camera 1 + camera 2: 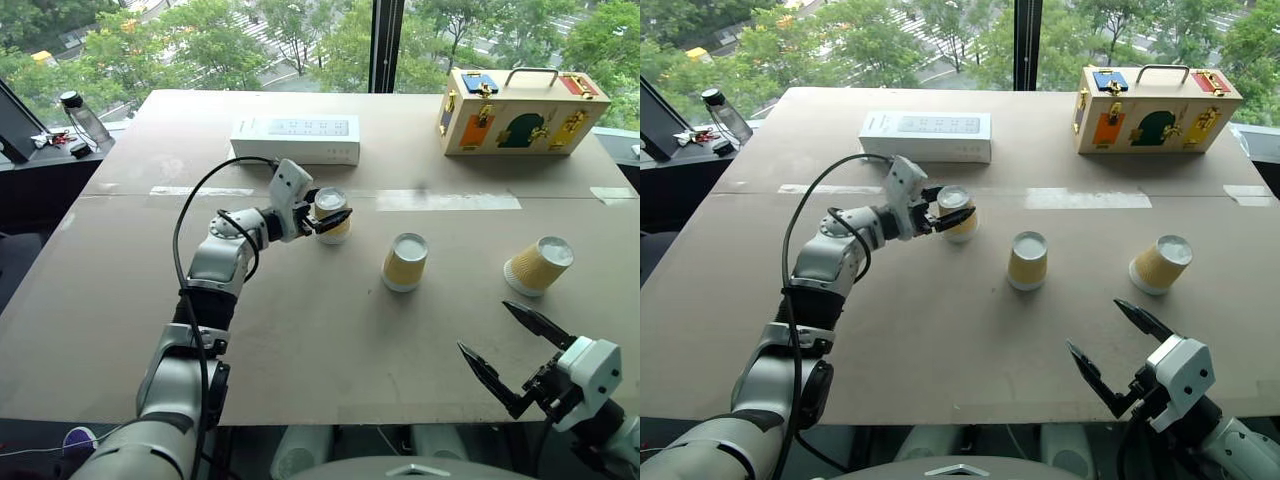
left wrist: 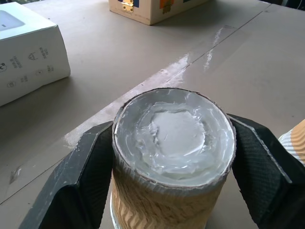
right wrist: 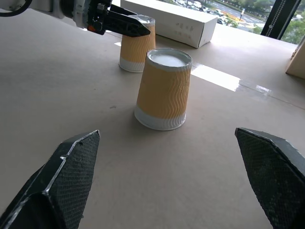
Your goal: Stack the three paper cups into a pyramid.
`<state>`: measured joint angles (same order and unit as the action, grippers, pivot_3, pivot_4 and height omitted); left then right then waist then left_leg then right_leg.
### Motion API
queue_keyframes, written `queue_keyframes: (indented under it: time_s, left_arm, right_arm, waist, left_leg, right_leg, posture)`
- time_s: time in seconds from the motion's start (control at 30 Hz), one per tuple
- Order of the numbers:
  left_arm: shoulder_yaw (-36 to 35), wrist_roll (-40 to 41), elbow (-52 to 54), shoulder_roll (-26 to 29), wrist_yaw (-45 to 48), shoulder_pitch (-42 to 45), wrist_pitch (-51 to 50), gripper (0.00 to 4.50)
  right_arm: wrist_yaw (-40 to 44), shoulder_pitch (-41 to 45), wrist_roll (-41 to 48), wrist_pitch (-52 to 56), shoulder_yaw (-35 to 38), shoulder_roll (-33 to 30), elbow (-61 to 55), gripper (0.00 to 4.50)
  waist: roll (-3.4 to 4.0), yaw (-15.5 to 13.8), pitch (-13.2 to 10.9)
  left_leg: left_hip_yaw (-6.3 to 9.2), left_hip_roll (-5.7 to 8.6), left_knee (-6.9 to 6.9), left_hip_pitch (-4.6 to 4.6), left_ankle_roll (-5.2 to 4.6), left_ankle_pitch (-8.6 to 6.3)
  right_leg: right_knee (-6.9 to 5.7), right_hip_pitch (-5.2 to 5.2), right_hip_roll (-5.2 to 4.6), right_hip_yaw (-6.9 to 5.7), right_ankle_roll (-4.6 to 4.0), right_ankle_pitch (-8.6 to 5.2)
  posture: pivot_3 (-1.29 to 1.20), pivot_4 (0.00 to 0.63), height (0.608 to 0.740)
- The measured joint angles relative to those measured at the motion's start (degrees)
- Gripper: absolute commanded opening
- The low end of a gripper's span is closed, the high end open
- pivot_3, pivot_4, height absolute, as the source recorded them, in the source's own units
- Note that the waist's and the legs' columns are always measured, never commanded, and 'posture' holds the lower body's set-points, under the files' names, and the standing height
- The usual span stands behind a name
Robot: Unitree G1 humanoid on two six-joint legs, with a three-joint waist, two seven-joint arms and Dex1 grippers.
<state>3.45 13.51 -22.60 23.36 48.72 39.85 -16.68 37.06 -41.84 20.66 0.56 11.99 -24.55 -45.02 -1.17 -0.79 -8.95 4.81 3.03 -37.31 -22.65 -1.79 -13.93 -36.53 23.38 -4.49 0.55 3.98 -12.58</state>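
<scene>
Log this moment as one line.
left claw: shut on left cup | right claw: open, idle | middle cup, right cup: untouched | pyramid: not started

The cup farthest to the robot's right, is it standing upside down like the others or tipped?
Upside down: the right cup stands with its white base skyward, like the middle cup, which stands inverted.

A broad table [image 1: 300, 340] topped with tan board filled the middle of the room, a strip of pale tape [image 1: 440, 200] running across it. Behind it rose tall windows [image 1: 250, 40] split by a dark upright frame [image 1: 385, 45], green treetops and a street showing through in soft daylight. A white box [image 1: 295, 139] and a small wooden case [image 1: 520, 110] with a metal handle sat at the far side. A dark side surface [image 1: 50, 150] held a bottle [image 1: 83, 118].
</scene>
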Motion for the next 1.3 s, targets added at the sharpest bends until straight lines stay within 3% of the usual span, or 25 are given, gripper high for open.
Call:
queue_keyframes:
  time_s: [0.2,0.43,0.67,1.2,1.27,1.3]
  left_arm:
    - [-1.0,1.3,-0.4,0.5,3.8,-0.4,1.7,2.19]
    - [-0.1,9.2,14.3,4.3,16.3,-7.7,-4.7,2.19]
    - [3.0,8.3,17.9,3.0,16.1,-11.1,-4.2,2.19]
    - [6.1,3.4,13.8,1.4,15.3,-10.5,4.1,2.19]
    - [6.1,3.6,13.8,1.2,15.5,-10.5,4.0,3.23]
    - [6.1,3.8,13.8,1.1,15.9,-10.5,3.6,3.53]
  right_arm:
    - [0.0,0.1,0.0,0.0,0.0,-0.1,0.0,4.50]
    - [0.2,1.2,0.0,0.0,0.1,-0.3,0.2,4.50]
    - [0.2,1.7,0.0,0.0,0.0,-0.5,0.2,4.50]
    - [-0.1,0.3,-1.3,-0.9,-0.9,0.3,0.2,4.50]
    - [-0.2,0.3,-1.4,-0.9,-0.9,0.3,0.2,4.50]
    - [-0.3,0.4,-1.4,-0.9,-0.9,0.3,0.2,4.50]
  waist:
    - [0.00,0.0,0.0]
    - [0.02,-0.1,0.0]
    - [0.03,0.0,0.0]
    - [0.03,-0.1,0.0]
    - [0.04,-0.1,0.0]
    - [0.04,-0.1,0.0]
  left_leg:
    - [0.00,-0.01,-0.01,0.00,0.00,0.00]
    - [-0.03,-0.05,0.00,-0.04,0.00,0.00]
    - [-0.04,-0.04,-0.01,-0.01,-0.01,0.00]
    - [-0.04,-0.04,-0.01,0.01,-0.01,0.00]
    - [-0.03,-0.04,-0.01,0.01,-0.01,0.00]
    - [-0.03,-0.04,-0.01,0.01,-0.01,0.00]
  right_leg:
    - [-0.01,0.00,0.00,-0.01,0.00,0.00]
    - [-0.01,0.06,-0.01,0.05,-0.02,0.00]
    - [-0.01,0.03,0.00,0.06,-0.02,0.00]
    - [-0.02,0.02,0.00,0.05,-0.02,0.00]
    - [-0.02,0.01,0.00,0.03,-0.02,0.00]
    - [-0.02,0.01,0.00,0.03,-0.02,0.00]
  posture:
    - [0.00,0.150,0.740]
    - [0.00,0.150,0.740]
    - [0.00,0.150,0.740]
    - [0.00,0.150,0.740]
    - [0.00,0.150,0.740]
    - [0.00,0.150,0.740]
